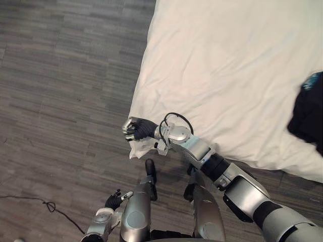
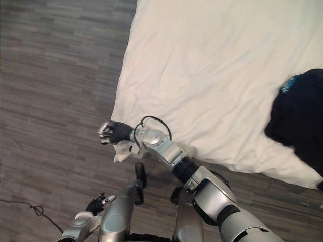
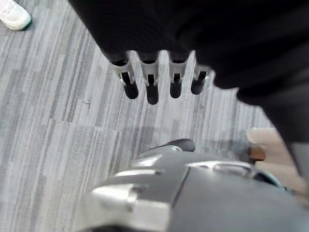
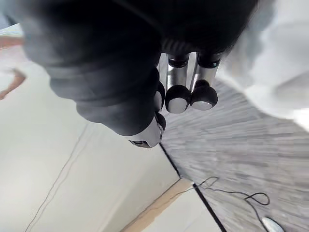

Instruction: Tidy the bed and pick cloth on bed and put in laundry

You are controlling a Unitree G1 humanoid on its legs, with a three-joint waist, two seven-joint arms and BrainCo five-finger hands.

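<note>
White bed sheet [image 1: 227, 65], lightly creased, over a grey plank floor [image 1: 60, 75]. Dark cloth [image 2: 298, 111] lies at the sheet's right edge, well apart from both hands. Right hand [image 1: 136, 128] holds the sheet's near corner, fingers curled in. Left hand [image 1: 112, 201] hangs low over the floor, fingers straight.
</note>
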